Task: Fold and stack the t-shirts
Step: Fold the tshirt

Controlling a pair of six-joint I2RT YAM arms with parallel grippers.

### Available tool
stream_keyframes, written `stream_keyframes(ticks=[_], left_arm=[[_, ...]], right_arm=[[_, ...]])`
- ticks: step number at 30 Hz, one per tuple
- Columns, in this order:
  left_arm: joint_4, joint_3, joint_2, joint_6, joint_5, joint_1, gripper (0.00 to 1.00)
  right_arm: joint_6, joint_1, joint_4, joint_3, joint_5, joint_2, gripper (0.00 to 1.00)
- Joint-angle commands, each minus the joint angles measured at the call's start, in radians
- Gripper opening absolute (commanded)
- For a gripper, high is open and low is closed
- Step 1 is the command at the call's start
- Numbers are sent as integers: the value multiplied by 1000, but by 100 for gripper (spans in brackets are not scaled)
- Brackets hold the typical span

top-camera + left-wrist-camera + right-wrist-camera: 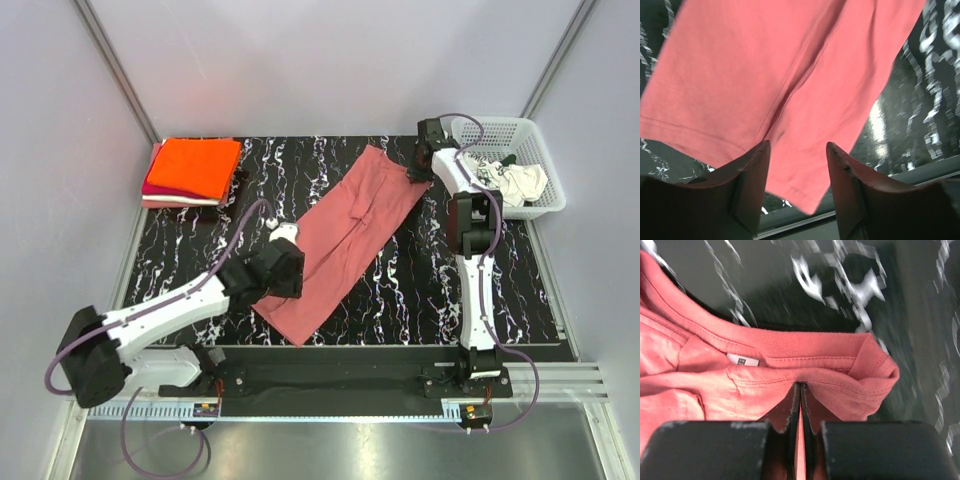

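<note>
The left gripper (799, 145) is seen with jaws apart and empty at the near hem of the rose-red t-shirt (350, 235). The shirt is spread on the surface (430, 290), its long axis laid diagonally from near-left to far-right. There its collar (805, 347) is pinched tight by the right gripper (801, 387).

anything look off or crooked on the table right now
Nothing damaged or spilled. The rose-red t-shirt lies diagonally across the mat, its collar bunched where the right gripper pinches it; the left gripper is open over the hem.
</note>
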Motion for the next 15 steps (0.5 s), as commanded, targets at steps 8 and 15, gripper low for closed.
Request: stream_keyframes(ticks=[8, 15], left_arm=[[155, 38, 260, 84, 197, -9, 45], [215, 98, 472, 69, 212, -113, 41]], right_arm=[[14, -1, -111, 446, -60, 254, 7], [7, -9, -42, 503, -89, 264, 6]])
